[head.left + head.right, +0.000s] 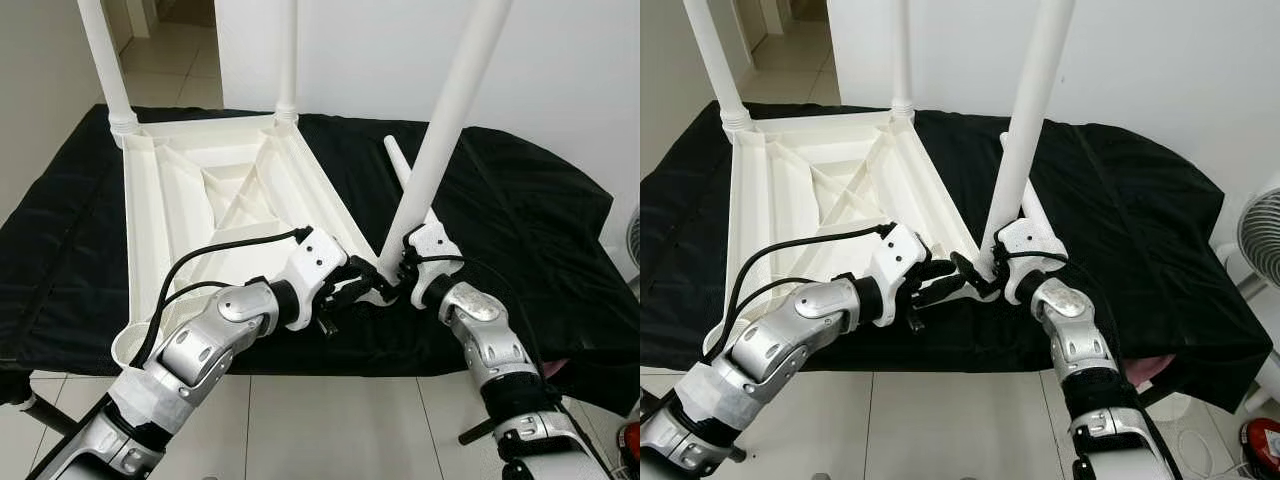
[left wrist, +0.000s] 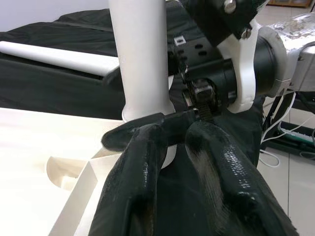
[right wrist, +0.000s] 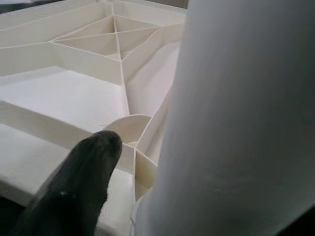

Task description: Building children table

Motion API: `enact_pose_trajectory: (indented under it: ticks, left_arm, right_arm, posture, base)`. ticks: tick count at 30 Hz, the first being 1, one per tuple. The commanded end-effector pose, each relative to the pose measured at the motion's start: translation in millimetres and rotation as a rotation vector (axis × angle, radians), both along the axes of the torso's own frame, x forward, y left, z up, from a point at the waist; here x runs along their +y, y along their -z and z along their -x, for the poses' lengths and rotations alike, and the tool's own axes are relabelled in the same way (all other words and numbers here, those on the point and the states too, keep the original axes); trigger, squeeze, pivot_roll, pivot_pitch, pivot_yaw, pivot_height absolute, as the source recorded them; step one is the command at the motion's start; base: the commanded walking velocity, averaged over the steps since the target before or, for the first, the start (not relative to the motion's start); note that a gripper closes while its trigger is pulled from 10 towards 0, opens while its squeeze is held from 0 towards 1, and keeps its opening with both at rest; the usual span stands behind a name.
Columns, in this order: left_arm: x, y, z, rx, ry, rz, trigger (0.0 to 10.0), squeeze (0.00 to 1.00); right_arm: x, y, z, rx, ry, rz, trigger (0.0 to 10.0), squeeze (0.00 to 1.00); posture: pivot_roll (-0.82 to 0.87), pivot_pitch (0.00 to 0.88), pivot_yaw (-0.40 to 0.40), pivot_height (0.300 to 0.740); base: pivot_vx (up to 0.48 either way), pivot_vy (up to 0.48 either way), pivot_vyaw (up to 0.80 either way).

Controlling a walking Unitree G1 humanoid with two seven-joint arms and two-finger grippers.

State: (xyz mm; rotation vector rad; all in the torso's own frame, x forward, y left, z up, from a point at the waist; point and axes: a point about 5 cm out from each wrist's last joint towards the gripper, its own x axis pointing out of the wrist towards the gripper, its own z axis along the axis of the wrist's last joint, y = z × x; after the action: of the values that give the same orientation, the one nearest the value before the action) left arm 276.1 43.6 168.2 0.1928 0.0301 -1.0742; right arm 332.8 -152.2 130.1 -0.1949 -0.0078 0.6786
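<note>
The white table top [image 1: 160, 200] lies upside down on a black cloth [image 1: 540, 240]. Legs stand in its far left corner [image 1: 108, 60] and far right corner [image 1: 287, 50]. At the near right corner a third leg [image 1: 440, 130] leans to the right, its foot at the corner socket. My right gripper [image 1: 395, 275] is partly open around the base of this leg [image 3: 246, 123], with one black finger [image 3: 74, 191] beside it. My left gripper [image 1: 365, 290] reaches in from the left, shut, its tips just short of the same leg base [image 2: 140, 54]. A fourth leg [image 1: 395, 160] lies loose on the cloth behind.
The cloth-covered surface ends just in front of my arms, with tiled floor below. A fan [image 1: 1260, 240] and a red object [image 1: 1262, 440] are at the right edge. A white wall runs behind and a doorway opens at the far left.
</note>
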Motion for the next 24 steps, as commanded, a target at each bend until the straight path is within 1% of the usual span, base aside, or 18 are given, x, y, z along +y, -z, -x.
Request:
enact_pose_trajectory:
  ticks: [1, 3, 4, 5, 9, 13, 17, 18, 19, 20, 21, 22, 23, 24]
  left_arm:
    - [-5.2, -1.8, 8.2, 0.015, 0.170, -0.020, 10.0, 0.00]
    - [-5.2, -1.8, 8.2, 0.015, 0.170, -0.020, 10.0, 0.00]
    - [-4.9, -2.1, 8.6, 0.017, 0.168, -0.019, 10.0, 0.00]
    - [-4.5, -2.2, 8.9, 0.017, 0.167, -0.019, 10.0, 0.00]
    - [-4.2, -2.3, 9.0, 0.017, 0.166, -0.019, 10.0, 0.00]
    - [-3.7, -2.4, 9.2, 0.014, 0.168, -0.021, 10.0, 0.00]
    - [-3.7, -2.4, 9.2, 0.014, 0.168, -0.021, 10.0, 0.00]
    - [-3.7, -2.3, 9.1, 0.015, 0.170, -0.021, 10.0, 0.00]
    - [-3.7, -2.3, 9.1, 0.015, 0.170, -0.021, 10.0, 0.00]
    - [-3.6, -2.3, 9.4, 0.015, 0.172, -0.022, 10.0, 0.00]
    - [-3.7, -2.0, 9.9, 0.017, 0.174, -0.022, 10.0, 0.00]
    - [-3.7, -2.0, 9.9, 0.017, 0.174, -0.022, 10.0, 0.00]
    - [-3.8, -1.7, 10.7, 0.020, 0.175, -0.018, 10.0, 0.00]
    - [-3.8, -1.7, 10.7, 0.020, 0.175, -0.018, 10.0, 0.00]
  right_arm:
    - [-6.8, 3.8, -2.0, 0.027, -0.013, 0.016, 3.6, 0.00]
    - [-6.8, 3.8, -2.0, 0.027, -0.013, 0.016, 3.6, 0.00]
    - [-8.6, 6.0, -1.5, 0.040, -0.016, 0.014, 2.7, 0.00]
    - [-10.1, 8.3, -0.8, 0.053, -0.018, 0.007, 0.0, 0.00]
    - [-10.9, 10.8, 0.4, 0.067, -0.020, -0.004, 0.0, 0.00]
    - [-11.7, 17.8, 3.5, 0.103, 0.000, -0.063, 0.0, 0.00]
    - [-11.7, 17.8, 3.5, 0.103, 0.000, -0.063, 0.0, 0.00]
    - [-12.3, 20.3, 3.9, 0.109, 0.017, -0.080, 2.6, 0.00]
    - [-12.3, 20.3, 3.9, 0.109, 0.017, -0.080, 2.6, 0.00]
    - [-12.4, 23.2, 4.5, 0.122, 0.057, -0.091, 10.0, 0.00]
    - [-10.0, 26.3, 5.8, 0.141, 0.108, -0.092, 10.0, 0.00]
    - [-10.0, 26.3, 5.8, 0.141, 0.108, -0.092, 10.0, 0.00]
    - [-5.5, 28.1, 7.5, 0.153, 0.147, -0.101, 10.0, 0.00]
    - [-5.5, 28.1, 7.5, 0.153, 0.147, -0.101, 10.0, 0.00]
  posture:
    - [-0.03, 0.000, -0.059, 0.740]
    - [-0.03, 0.000, -0.059, 0.740]
    - [-0.03, 0.000, -0.059, 0.740]
    - [-0.02, 0.000, -0.062, 0.740]
    - [-0.02, 0.000, -0.061, 0.740]
    - [-0.03, 0.000, -0.057, 0.740]
    - [-0.03, 0.000, -0.057, 0.740]
    - [-0.03, 0.000, -0.057, 0.740]
    - [-0.03, 0.000, -0.057, 0.740]
    - [-0.03, 0.000, -0.058, 0.740]
    - [-0.03, 0.000, -0.060, 0.740]
    - [-0.03, 0.000, -0.060, 0.740]
    - [-0.03, 0.000, -0.062, 0.740]
    - [-0.03, 0.000, -0.062, 0.740]
  base:
    - [0.000, 0.000, 0.00]
    - [0.000, 0.000, 0.00]
    - [0.000, 0.000, 0.00]
    - [0.000, 0.000, 0.00]
    - [0.000, 0.000, 0.00]
    - [0.000, 0.000, 0.00]
    - [0.000, 0.000, 0.00]
    - [0.000, 0.000, 0.00]
    - [0.000, 0.000, 0.00]
    - [0.000, 0.000, 0.00]
    - [0.000, 0.000, 0.00]
    - [0.000, 0.000, 0.00]
    - [0.000, 0.000, 0.00]
    - [0.000, 0.000, 0.00]
